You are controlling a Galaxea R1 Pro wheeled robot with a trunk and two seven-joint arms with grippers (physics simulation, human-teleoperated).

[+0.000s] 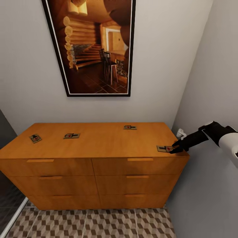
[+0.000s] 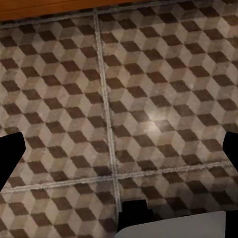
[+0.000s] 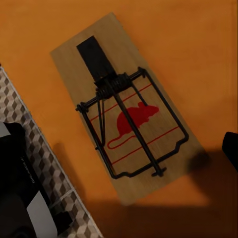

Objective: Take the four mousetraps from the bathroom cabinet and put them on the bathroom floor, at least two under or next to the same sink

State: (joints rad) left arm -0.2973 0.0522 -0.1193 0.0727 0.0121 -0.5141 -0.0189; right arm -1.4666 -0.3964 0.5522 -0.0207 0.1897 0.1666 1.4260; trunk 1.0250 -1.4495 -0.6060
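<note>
Step in hand: approach to the first pick; all four mousetraps lie on the cabinet (image 1: 99, 145) top, none on the bathroom floor (image 1: 99, 224).
Far-left mousetrap (image 1: 35, 138): near the left edge, turned askew.
Second mousetrap (image 1: 71, 135): just right of it, flat.
Third mousetrap (image 1: 130, 127): toward the back edge, right of centre.
Fourth mousetrap (image 1: 165, 148): at the front right corner, under the right end effector (image 1: 175, 147).
Left end effector (image 2: 119, 148): open, fingers spread wide, facing the floor tiles.
Right end effector state: fingers apart either side of the trap, nothing gripped.
Next move, judged: lower, close across the thin board, clear of the wire bar.
Materials: tan wood board, dark wire spring, red mouse print; smooth orange-brown cabinet; cube-patterned tiles, pale grout.
</note>
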